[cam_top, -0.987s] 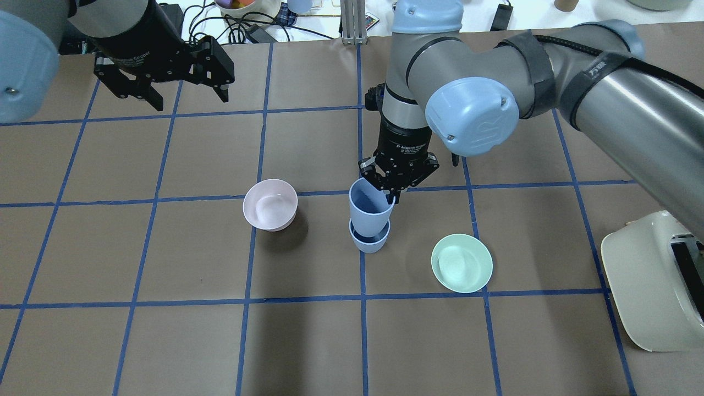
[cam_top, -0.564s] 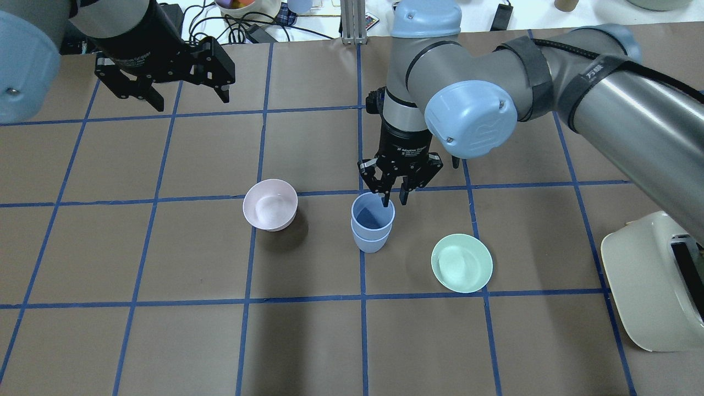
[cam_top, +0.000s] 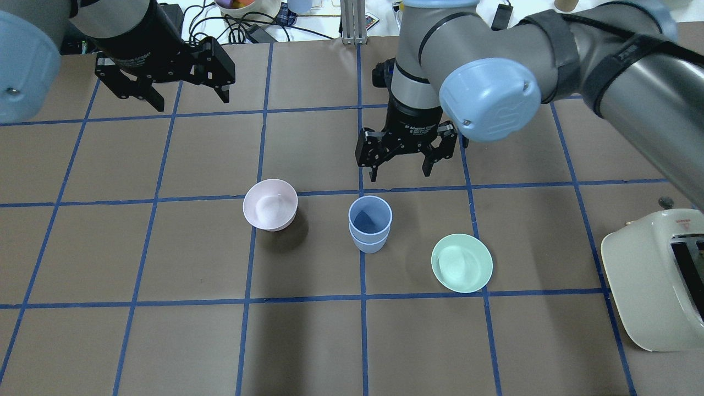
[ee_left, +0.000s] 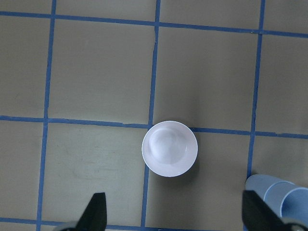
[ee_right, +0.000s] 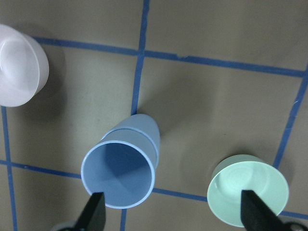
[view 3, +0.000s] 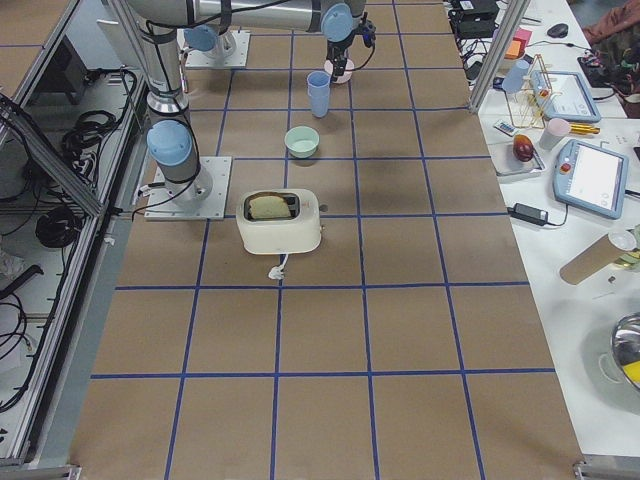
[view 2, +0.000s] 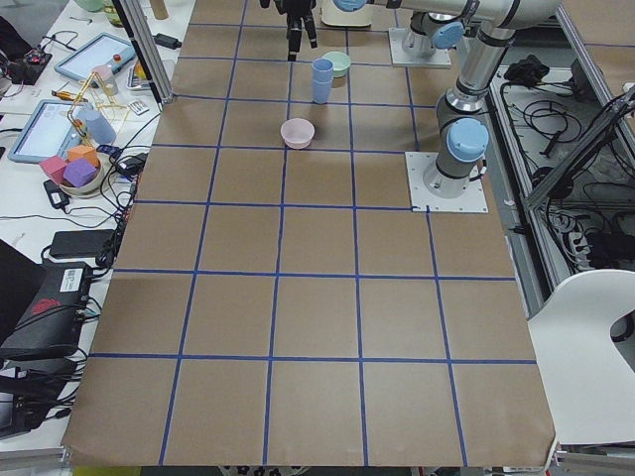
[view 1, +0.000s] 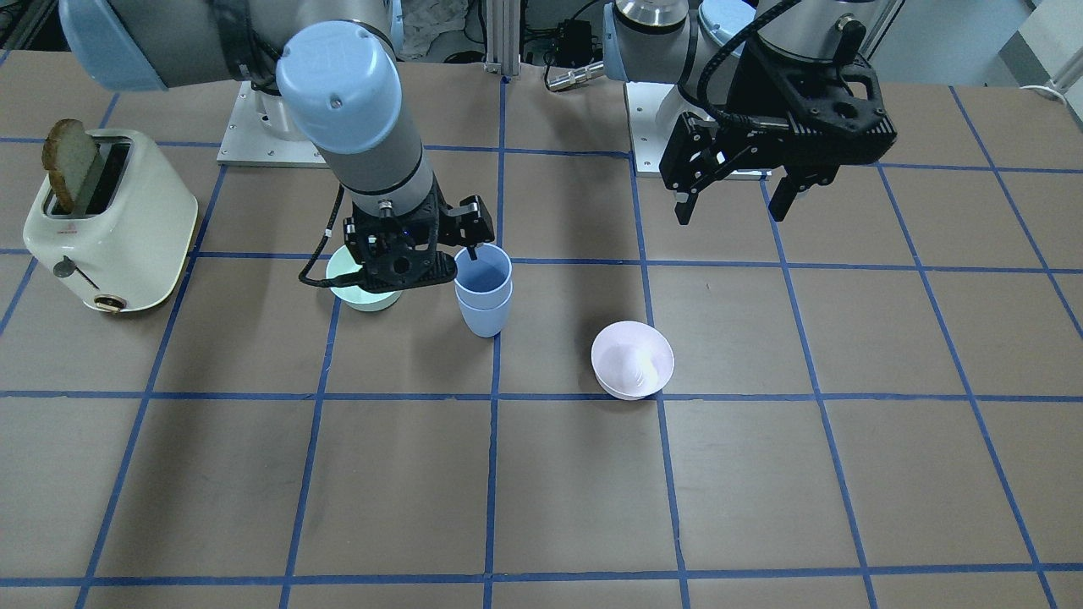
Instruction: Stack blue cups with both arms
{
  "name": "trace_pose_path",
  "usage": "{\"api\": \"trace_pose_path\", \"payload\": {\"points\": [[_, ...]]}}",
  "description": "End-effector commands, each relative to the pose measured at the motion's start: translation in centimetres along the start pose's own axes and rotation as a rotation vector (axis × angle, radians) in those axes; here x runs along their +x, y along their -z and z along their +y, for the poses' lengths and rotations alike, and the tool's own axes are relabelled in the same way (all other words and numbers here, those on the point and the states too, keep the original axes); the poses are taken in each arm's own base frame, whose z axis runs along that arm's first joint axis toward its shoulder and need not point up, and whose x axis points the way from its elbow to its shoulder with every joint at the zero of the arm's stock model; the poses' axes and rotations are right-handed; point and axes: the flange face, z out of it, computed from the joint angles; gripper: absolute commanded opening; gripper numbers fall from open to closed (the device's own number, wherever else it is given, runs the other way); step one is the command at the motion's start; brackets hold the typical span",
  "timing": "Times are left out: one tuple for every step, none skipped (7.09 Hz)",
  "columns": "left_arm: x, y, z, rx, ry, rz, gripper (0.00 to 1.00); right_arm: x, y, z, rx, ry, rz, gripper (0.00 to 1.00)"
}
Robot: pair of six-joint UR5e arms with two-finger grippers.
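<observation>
Blue cups (cam_top: 370,223) sit nested between pink bowl (cam_top: 270,204) and green bowl (cam_top: 461,263). Right gripper (cam_top: 400,175) gapes empty just behind them, left gripper (cam_top: 191,102) likewise, far left. A low swing could topple the stack.

Illumination: bright, diffuse, from overhead. Brown paper-covered table (cam_top: 165,341): broad soft shadow bands in overhead view. Pale pink plastic bowl (cam_top: 270,204): soft dark shadow touching its robot-facing side. Grey jointed right arm (cam_top: 654,104): bright highlight along tube. Wrist views: dimmer, olive cast on table, focus sharp at centre. Side views: wide-angle, evenly lit, small detail unresolved.
</observation>
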Motion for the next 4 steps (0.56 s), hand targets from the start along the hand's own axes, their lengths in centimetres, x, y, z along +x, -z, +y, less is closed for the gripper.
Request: {"api": "trace_pose_path", "payload": {"points": [[0.1, 0.0, 0.0, 0.0, -0.001, 0.0, 1.0, 5.6, 4.3, -0.9, 0.096, -0.068, 0.075, 1.0], [0.1, 0.0, 0.0, 0.0, -0.001, 0.0, 1.0, 7.3, 5.4, -0.6, 0.106, -0.055, 0.095, 1.0], [0.1, 0.0, 0.0, 0.0, -0.001, 0.0, 1.0, 9.3, 6.0, 0.7, 0.042, -0.059, 0.12, 1.0], [0.0, -0.1, 0.1, -0.003, -0.001, 0.0, 1.0, 10.6, 8.5, 3.2, 0.046, -0.064, 0.109, 1.0]]}}
